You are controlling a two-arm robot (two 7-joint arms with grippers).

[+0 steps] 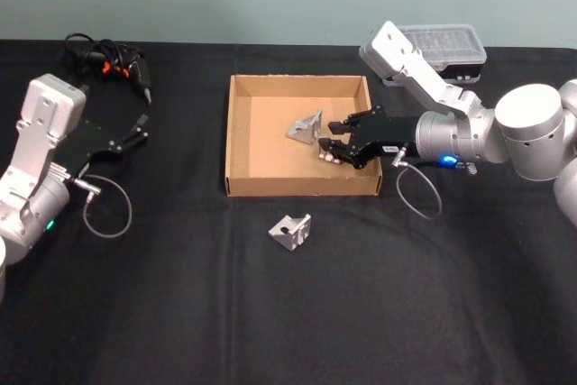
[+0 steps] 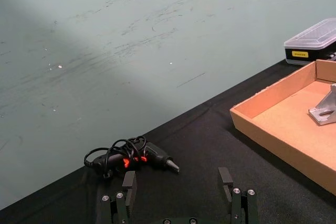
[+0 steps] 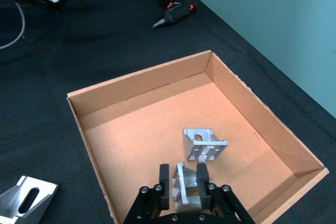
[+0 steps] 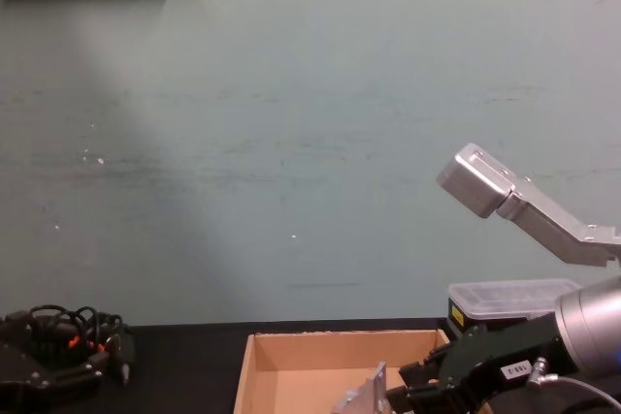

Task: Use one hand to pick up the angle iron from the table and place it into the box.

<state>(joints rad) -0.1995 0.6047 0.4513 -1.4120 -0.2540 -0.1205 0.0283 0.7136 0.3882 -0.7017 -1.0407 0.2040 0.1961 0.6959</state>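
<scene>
Silvery angle iron (image 3: 184,183) sits pinched between the right gripper's (image 3: 184,173) fingers over the box (image 3: 142,81), a second bracket (image 3: 205,143) just beyond their tips; the left gripper (image 2: 177,178) idles, fingers spread.

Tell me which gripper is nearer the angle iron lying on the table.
Right. The right gripper is over the box, gripping a second angle iron, just beyond the loose angle iron; the left gripper sits far off left.

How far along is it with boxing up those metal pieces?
Done: the first bracket lies in the cardboard box. In hand: the right gripper hangs over the box, shut on the second bracket. Still to do: lowering and releasing it, then fetching the third bracket from the table in front of the box. The left gripper sits open at the far left.
</scene>
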